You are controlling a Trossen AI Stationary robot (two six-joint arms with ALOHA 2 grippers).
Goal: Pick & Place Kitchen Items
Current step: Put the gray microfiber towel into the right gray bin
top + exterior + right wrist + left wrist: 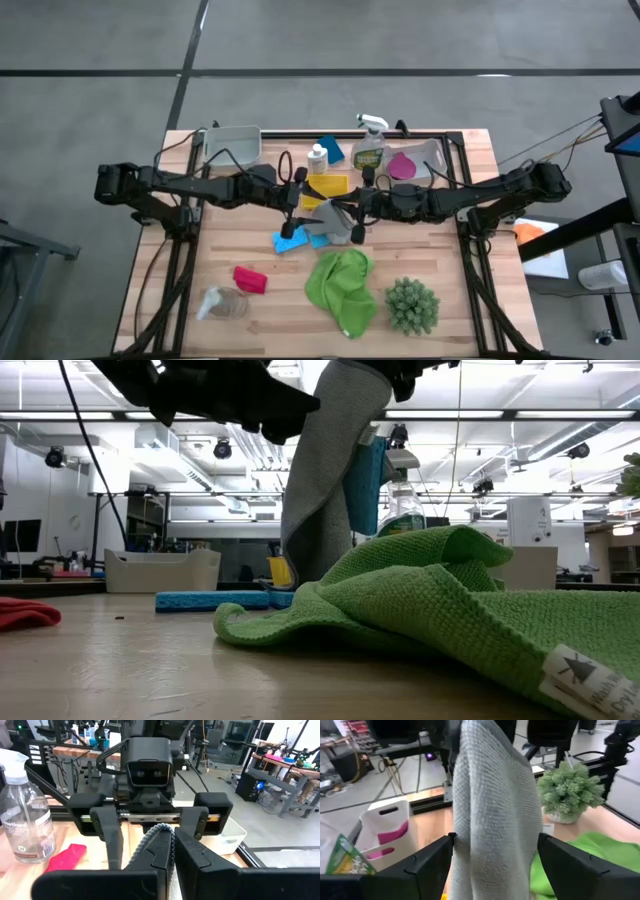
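Over the desk's middle, the right gripper (pixel 172 851) is clenched on a hanging grey cloth (pixel 495 815), while the left gripper (pixel 496 862) stands spread around it, beside the green cloth (pixel 342 288).

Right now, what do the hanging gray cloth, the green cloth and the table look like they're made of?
The gray cloth looks like microfiber or terry, matte, with a fine looped weave, draping limply. The green cloth seems a similar knit: a waffle-like texture, soft folds and a sewn-in white label. The table looks like butcher-block wood: pale strips side by side with a low sheen, though it could be laminate.
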